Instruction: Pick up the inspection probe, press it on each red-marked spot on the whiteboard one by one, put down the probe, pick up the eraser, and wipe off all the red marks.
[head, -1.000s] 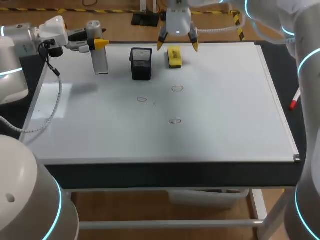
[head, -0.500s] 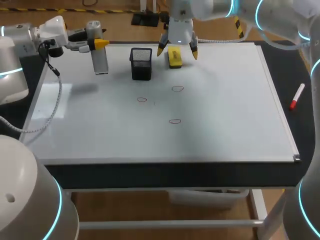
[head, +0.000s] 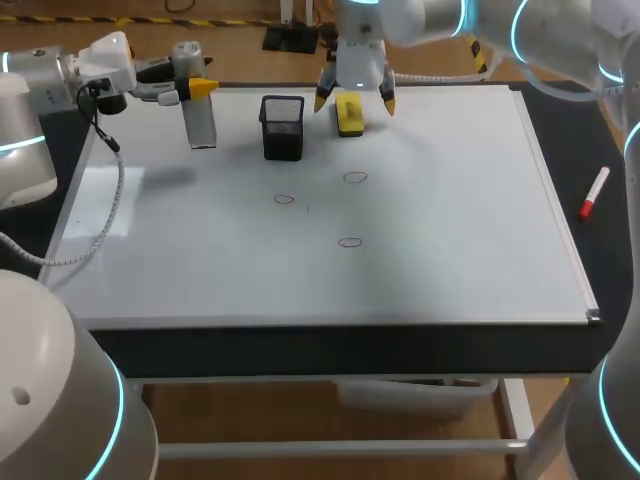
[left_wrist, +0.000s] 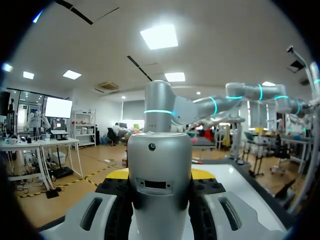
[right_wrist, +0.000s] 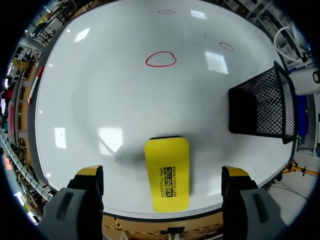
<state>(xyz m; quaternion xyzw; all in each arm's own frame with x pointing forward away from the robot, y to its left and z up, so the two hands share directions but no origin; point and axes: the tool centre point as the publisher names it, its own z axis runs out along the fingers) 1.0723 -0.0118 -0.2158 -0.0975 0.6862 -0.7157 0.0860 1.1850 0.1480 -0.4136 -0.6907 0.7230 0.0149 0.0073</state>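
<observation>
Three red marks (head: 285, 199): thin rings at mid-board on the whiteboard (head: 450, 230), well apart from both arms; none is wiped.
Eraser (right_wrist: 167, 150): yellow block lying flat near the board's far edge, just beside the mesh cup (head: 283, 127).
Right gripper (head: 354, 103): released, with its fingers spread to either side of the eraser's narrow width and neither touching it.
Left gripper (left_wrist: 160, 174): clenched on the probe (head: 200, 122), a grey cylinder held upright over the board's far left corner. Its tip hangs clear of the board.
Step in hand: judged to be the eraser pick-up, though the probe is not yet put down.
Risk, grip: if one finger meets the eraser first, it could skid or twist on the slick board, possibly toward the far edge.
Risk, cup: it stands close, so a careless lift or sweep could knock it over.
Risk, wipe: a tilted eraser may smear the rings instead of clearing them.
Risk, left arm: it hangs over the board, but the marks lie well away from it.
Writing: dark print runs along the eraser's top; it is not transcribed here. No lettering can be made out on the cup, the probe or the red marker (head: 594, 193) lying off the board.
</observation>
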